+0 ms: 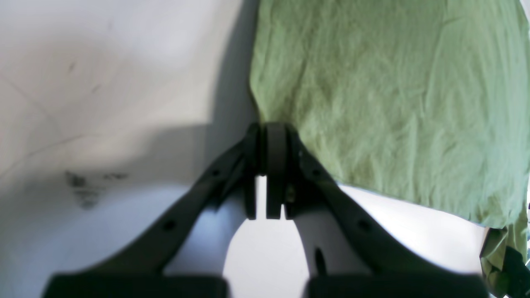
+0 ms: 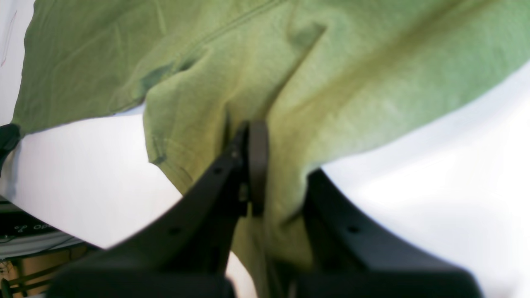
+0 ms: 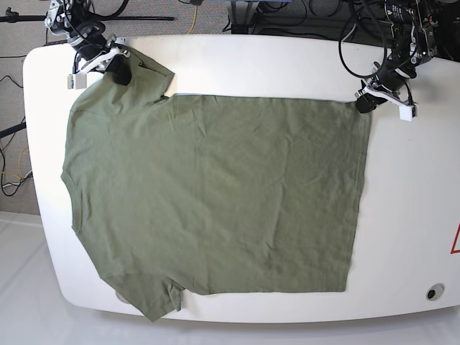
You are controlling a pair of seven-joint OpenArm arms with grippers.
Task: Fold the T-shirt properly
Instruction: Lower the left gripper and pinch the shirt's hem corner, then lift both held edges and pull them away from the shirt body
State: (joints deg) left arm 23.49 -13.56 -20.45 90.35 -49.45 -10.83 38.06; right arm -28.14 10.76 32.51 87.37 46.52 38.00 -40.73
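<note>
The olive-green T-shirt [image 3: 215, 194] lies spread flat on the white table [image 3: 417, 215], neck to the left and hem to the right. At the far left corner my right gripper [image 3: 118, 70] is shut on the far sleeve. In the right wrist view the fabric [image 2: 331, 74] bunches around that gripper [image 2: 250, 128] and drapes over its right finger. My left gripper [image 3: 363, 103] is at the far right hem corner. The left wrist view shows this gripper [image 1: 269, 128] with its jaws together, pinching the very corner of the cloth [image 1: 393, 103].
Cables and stands crowd the floor behind the table's far edge. A small round fitting [image 3: 431, 292] sits near the front right corner, and a red mark [image 3: 455, 241] is at the right edge. The shirt's near sleeve [image 3: 154, 302] reaches the front edge.
</note>
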